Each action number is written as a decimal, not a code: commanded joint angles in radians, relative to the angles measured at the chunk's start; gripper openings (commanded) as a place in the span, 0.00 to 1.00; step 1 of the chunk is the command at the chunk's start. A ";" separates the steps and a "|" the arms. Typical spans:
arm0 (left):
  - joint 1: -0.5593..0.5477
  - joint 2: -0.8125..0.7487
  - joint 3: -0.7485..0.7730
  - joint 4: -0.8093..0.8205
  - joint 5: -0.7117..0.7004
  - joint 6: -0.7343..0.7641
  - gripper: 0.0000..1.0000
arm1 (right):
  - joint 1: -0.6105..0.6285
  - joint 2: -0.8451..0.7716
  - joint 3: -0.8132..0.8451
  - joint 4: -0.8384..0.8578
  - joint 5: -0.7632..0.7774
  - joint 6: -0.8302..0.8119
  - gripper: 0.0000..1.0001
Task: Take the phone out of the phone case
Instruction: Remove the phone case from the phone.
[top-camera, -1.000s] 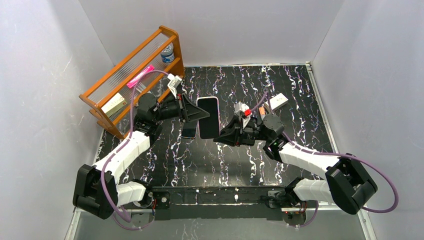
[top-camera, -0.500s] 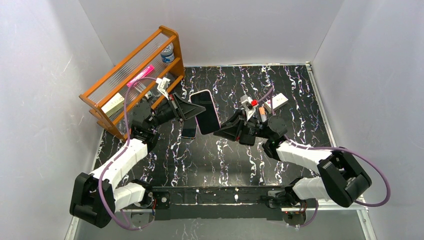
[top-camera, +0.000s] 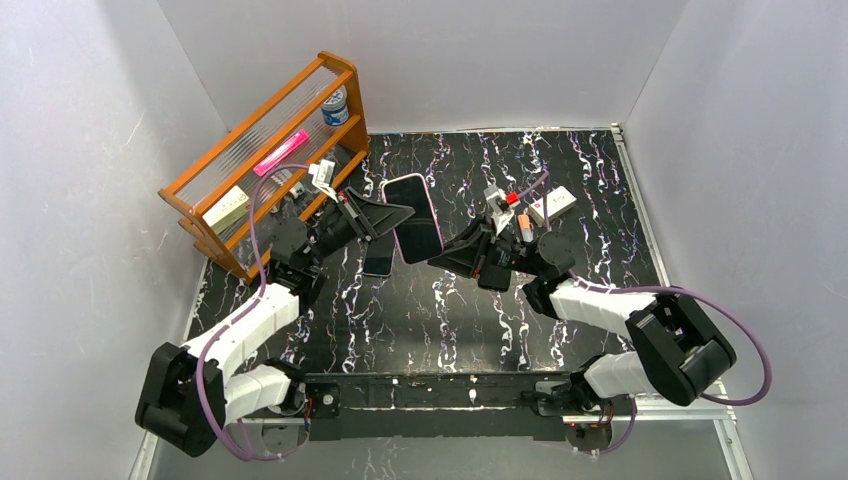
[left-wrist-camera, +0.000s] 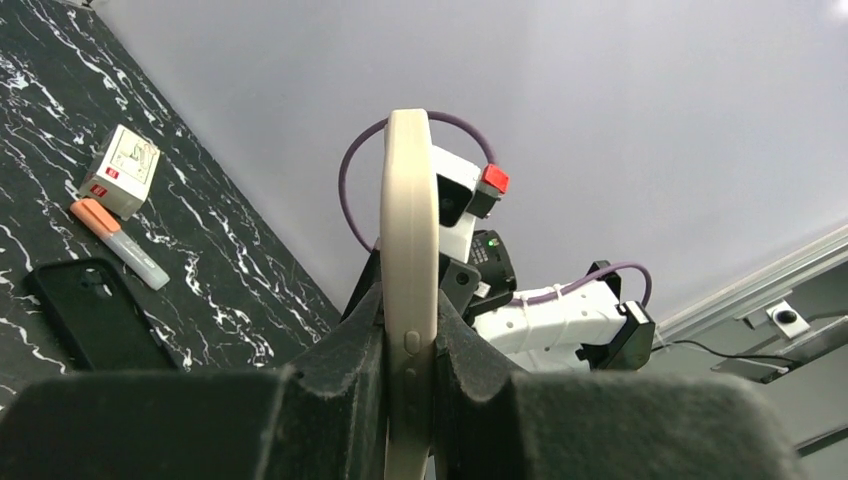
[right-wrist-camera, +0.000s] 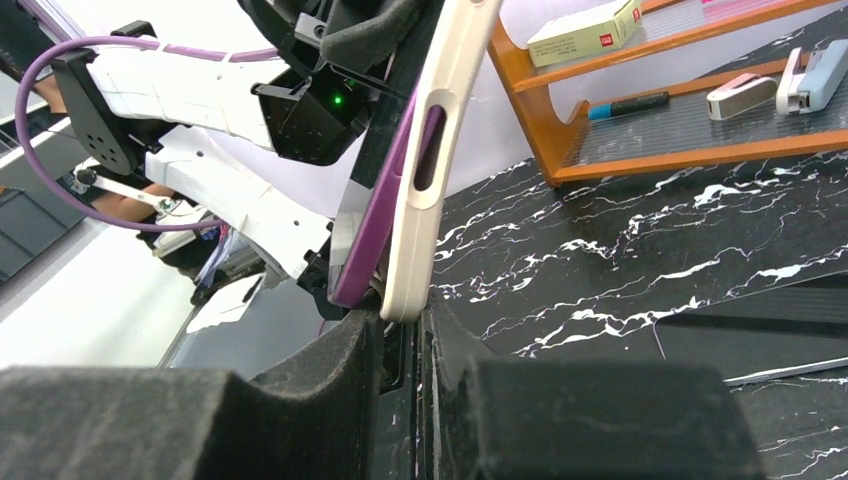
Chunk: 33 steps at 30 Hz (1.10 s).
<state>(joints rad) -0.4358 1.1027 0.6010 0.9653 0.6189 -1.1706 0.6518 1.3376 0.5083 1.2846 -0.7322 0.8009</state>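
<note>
The phone case (top-camera: 412, 218) now sits a little higher and farther back over the table (top-camera: 600, 180) than a moment ago, and it leans more. The left gripper (left-wrist-camera: 410, 350) is squeezed tight on one edge of the cream case, and the right gripper (right-wrist-camera: 404, 335) pinches its bottom end, so it hangs in the air between them. The purple phone (right-wrist-camera: 372, 225) is inside, with its edge peeking out of the case.

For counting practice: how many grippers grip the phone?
2. The left gripper clamps the cased phone at its left edge; the right gripper at its near end. Neither is hidden.
</note>
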 joint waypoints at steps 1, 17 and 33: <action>-0.127 0.002 -0.032 -0.006 0.144 -0.059 0.00 | -0.002 0.020 0.098 0.136 0.226 0.008 0.23; -0.103 0.037 -0.043 0.034 -0.071 -0.072 0.00 | -0.002 -0.067 0.034 -0.086 0.266 -0.128 0.38; -0.103 0.017 -0.073 0.045 -0.153 -0.117 0.00 | 0.002 -0.110 -0.019 0.023 0.333 -0.005 0.48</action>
<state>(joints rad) -0.4976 1.1625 0.5617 0.9924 0.3916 -1.2667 0.6567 1.2572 0.4541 1.1481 -0.5182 0.7433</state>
